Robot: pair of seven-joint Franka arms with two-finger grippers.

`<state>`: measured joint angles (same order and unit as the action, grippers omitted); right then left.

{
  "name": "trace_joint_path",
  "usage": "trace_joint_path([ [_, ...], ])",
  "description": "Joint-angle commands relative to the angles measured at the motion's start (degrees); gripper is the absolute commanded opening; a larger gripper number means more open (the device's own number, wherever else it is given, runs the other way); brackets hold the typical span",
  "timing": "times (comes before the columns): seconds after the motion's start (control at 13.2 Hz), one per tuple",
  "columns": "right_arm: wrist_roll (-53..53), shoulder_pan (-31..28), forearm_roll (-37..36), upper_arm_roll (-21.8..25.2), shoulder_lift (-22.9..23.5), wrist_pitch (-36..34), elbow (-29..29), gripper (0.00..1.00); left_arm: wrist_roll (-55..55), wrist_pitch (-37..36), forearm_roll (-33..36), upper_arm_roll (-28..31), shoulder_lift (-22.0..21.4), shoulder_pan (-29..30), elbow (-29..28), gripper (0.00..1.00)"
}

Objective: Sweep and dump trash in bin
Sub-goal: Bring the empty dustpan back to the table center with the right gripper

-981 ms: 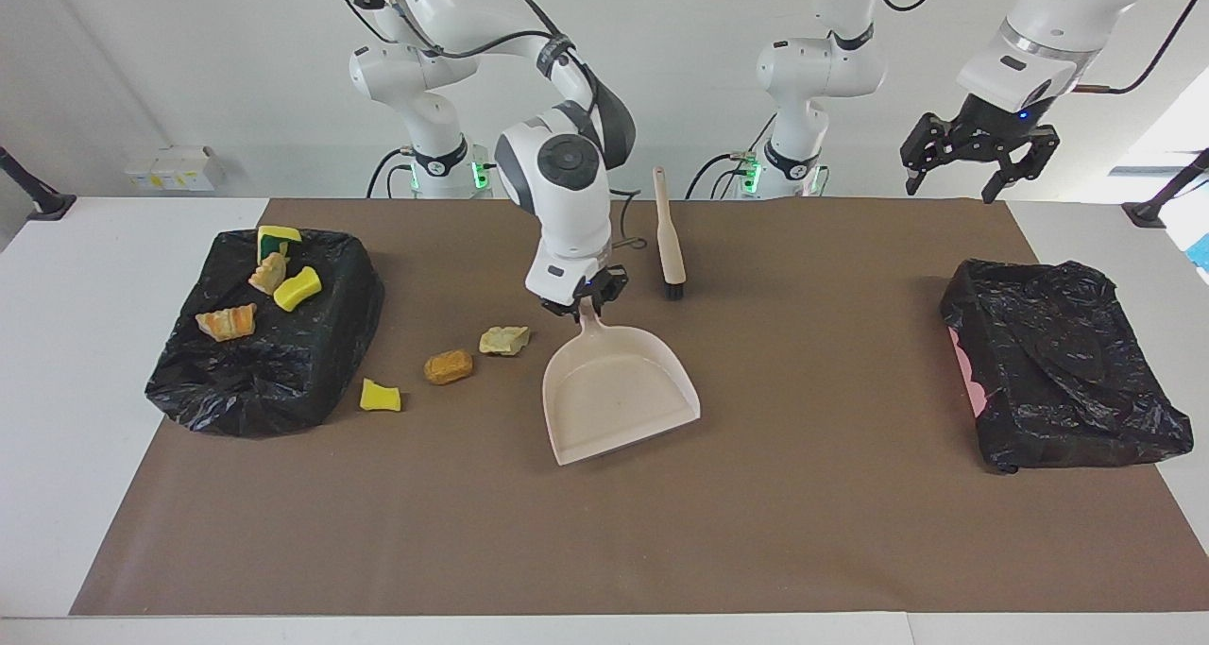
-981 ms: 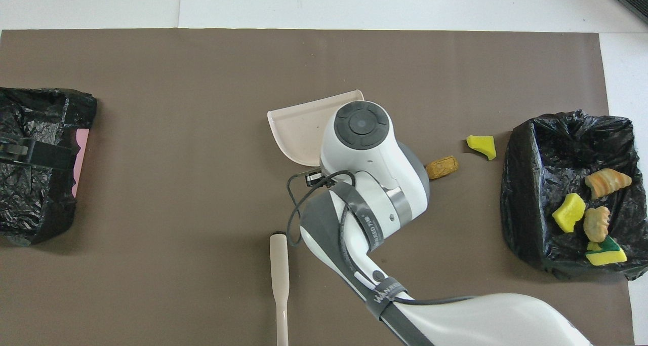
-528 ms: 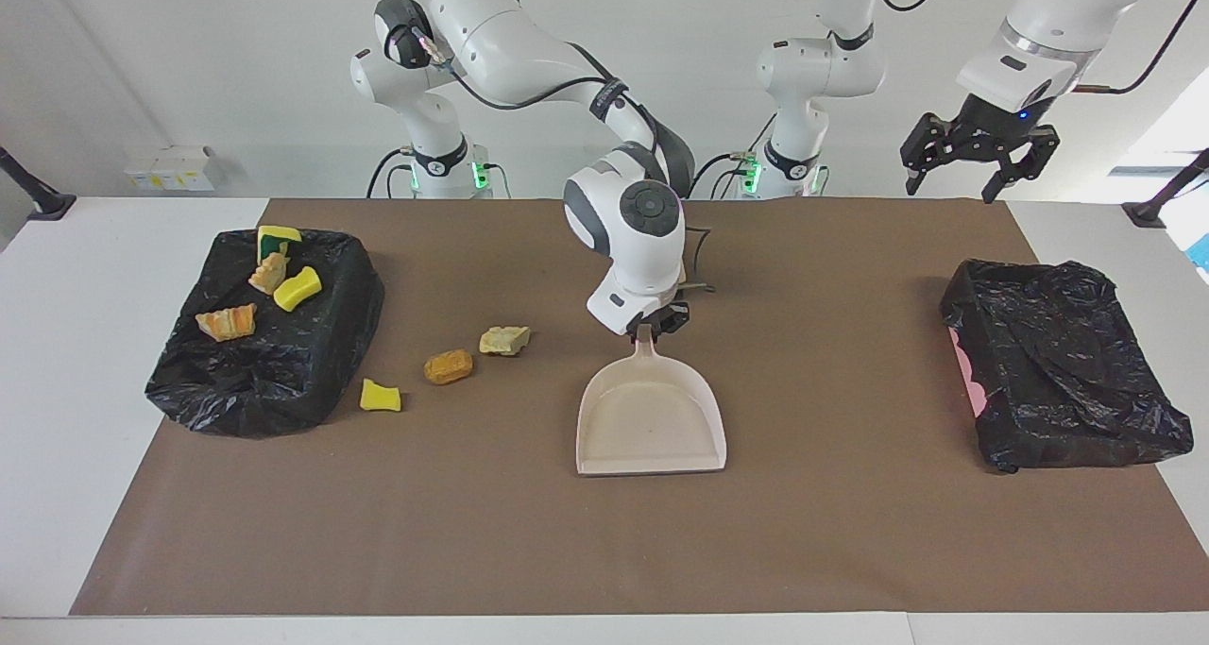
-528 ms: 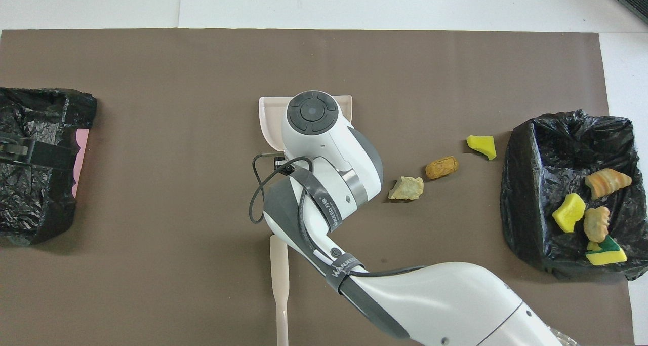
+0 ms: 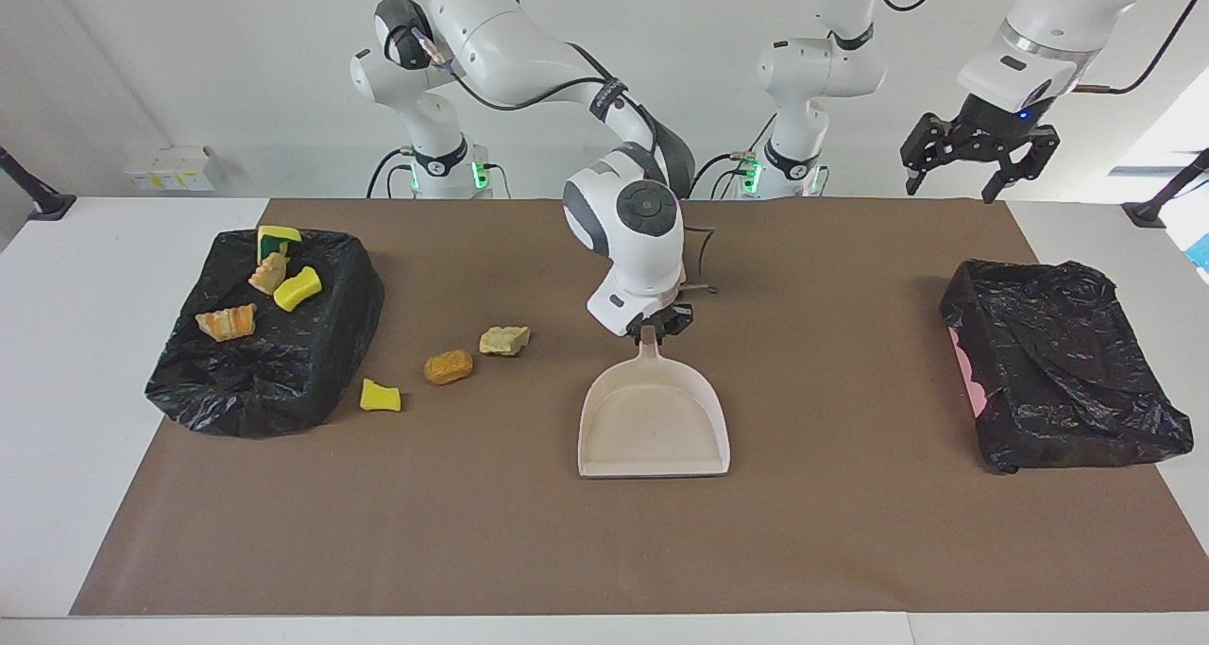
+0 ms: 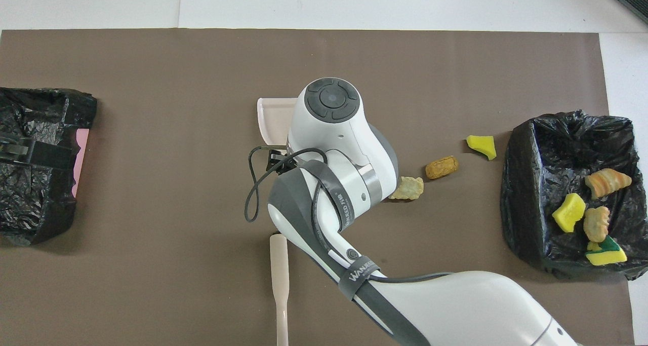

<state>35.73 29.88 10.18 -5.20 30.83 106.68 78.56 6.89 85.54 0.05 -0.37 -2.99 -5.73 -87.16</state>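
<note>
Three pieces of trash lie on the brown mat: a yellow sponge piece (image 5: 380, 396), an orange-brown chunk (image 5: 448, 366) and a beige chunk (image 5: 503, 340). Several more rest in the black-bagged bin (image 5: 283, 381) at the right arm's end. The beige dustpan (image 5: 652, 428) lies flat mid-mat with its mouth turned away from the robots. My right gripper (image 5: 654, 324) is at the tip of its handle. The arm hides most of the pan (image 6: 271, 120) from above. My left gripper (image 5: 978, 159) hangs open, high over the left arm's end of the table.
A second black-bagged bin (image 5: 1058, 362) with a pink patch sits at the left arm's end. The brush (image 6: 279, 275) lies on the mat nearer the robots than the dustpan, its head just beside the right arm. White table surrounds the mat.
The right arm swung the dustpan away from the scraps to the mat's middle and turned its mouth away from the robots. The left arm has stayed still.
</note>
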Motion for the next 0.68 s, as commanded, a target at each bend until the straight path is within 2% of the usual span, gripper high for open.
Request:
trace_joint_path([
  [0.0, 0.0, -0.5, 1.7, -0.2, -5.2, -4.9, 2.8, 1.0, 0.2, -0.5, 0.6, -0.3, -0.6, 0.5, -0.1, 1.0],
  [0.3, 0.9, 2.8, 1.7, -0.4, -14.0, -5.3, 13.2, 1.0, 0.2, -0.4, 0.6, -0.3, -0.6, 0.5, -0.1, 1.0],
  [0.45, 0.9, 5.3, 1.7, -0.4, -18.0, -3.5, 19.8, 1.0, 0.1, -0.4, 0.5, -0.4, -0.6, 0.0, -0.1, 1.0],
  [0.6, 1.4, 8.6, 1.7, -0.4, -21.7, 1.2, 26.2, 1.0, 0.0, -1.5, 0.4, -0.6, -0.9, 0.0, -0.3, 1.0],
])
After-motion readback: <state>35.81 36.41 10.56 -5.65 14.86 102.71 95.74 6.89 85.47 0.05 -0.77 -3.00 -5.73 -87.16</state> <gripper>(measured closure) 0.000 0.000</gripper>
